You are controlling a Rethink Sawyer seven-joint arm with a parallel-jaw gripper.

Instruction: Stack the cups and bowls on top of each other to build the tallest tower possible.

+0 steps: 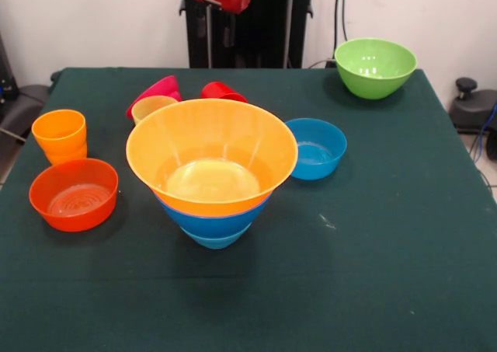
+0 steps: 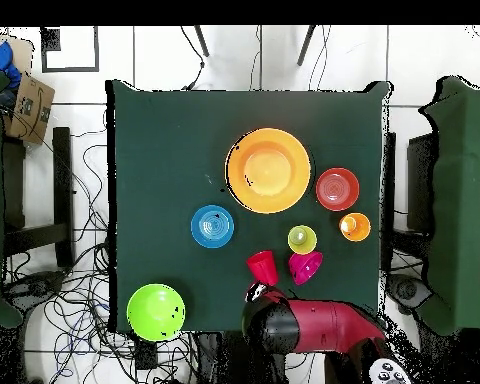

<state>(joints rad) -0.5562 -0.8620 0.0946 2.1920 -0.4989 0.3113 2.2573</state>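
The red and black robot arm (image 2: 319,325) is pulled back at the robot's edge of the dark green desk (image 1: 388,235), and the gripper at its end is holding nothing, but its fingers cannot be made out, so I cannot tell if it is open or closed. Close to the arm, a shiny red plastic cup (image 2: 263,267) lies tipped on its side. Just beside it a shiny pink plastic cup (image 2: 306,266) also lies tipped over, and a small yellow plastic cup (image 2: 302,239) stands next to them. Near the middle of the desk stands the tower (image 1: 212,173): a small light-blue bowl at the bottom, a big blue bowl in it, and a wide yellow-orange plastic bowl on top. A small blue plastic bowl (image 1: 316,148) sits just beside the tower. On the other side stand a flat orange plastic bowl (image 1: 74,194) and an orange-yellow plastic cup (image 1: 60,134), close together. A big lime green plastic bowl (image 1: 375,67) sits alone at a far corner.
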